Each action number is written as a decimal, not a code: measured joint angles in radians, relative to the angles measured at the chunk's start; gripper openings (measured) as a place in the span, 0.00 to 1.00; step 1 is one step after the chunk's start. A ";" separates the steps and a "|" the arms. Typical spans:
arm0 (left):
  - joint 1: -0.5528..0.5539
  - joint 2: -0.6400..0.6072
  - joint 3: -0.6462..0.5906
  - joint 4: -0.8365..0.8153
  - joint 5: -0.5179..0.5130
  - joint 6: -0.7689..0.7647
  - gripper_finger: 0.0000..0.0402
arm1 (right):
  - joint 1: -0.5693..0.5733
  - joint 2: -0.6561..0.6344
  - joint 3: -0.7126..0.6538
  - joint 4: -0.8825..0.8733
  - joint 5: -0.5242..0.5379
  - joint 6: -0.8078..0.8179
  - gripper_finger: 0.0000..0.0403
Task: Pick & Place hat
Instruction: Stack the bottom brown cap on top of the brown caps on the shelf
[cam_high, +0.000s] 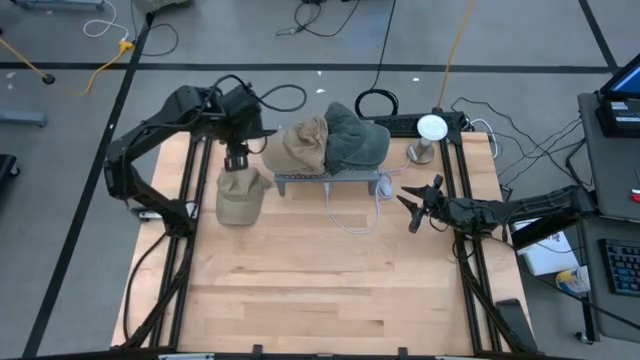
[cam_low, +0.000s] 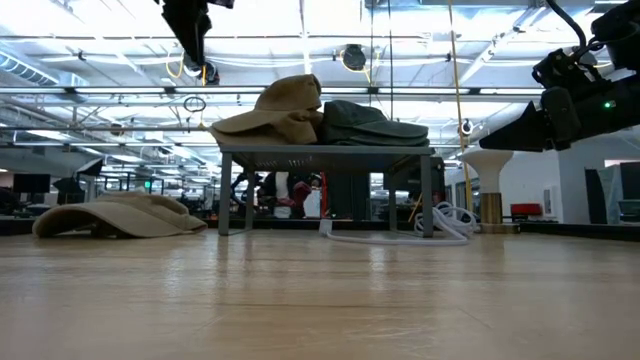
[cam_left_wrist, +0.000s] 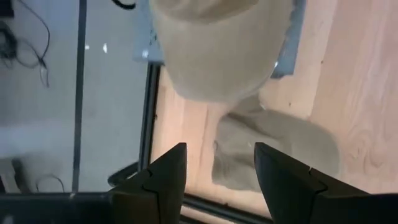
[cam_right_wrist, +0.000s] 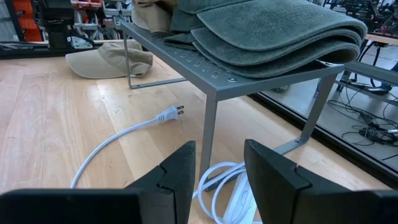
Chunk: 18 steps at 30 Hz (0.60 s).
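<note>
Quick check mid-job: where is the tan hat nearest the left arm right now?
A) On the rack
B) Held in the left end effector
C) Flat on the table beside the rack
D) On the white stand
C: the tan hat lies on the table beside the rack, with the open left end effector empty above it.

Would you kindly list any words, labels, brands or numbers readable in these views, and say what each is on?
None can be read.
Tan hat on the table: no logo or lettering visible.
Tan hat and green hat on the metal rack: no visible text.
Background signs in the low view: too small to read.
</note>
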 joint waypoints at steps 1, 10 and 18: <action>0.010 -0.008 -0.007 -0.001 0.000 -0.005 0.48 | 0.000 0.000 0.000 0.000 0.000 0.000 0.32; 0.112 -0.086 -0.242 0.056 -0.005 0.009 0.48 | 0.000 0.000 0.000 0.000 0.000 0.000 0.32; 0.196 -0.109 -0.505 0.229 0.067 -0.089 0.48 | 0.000 0.000 0.000 0.000 0.000 0.000 0.32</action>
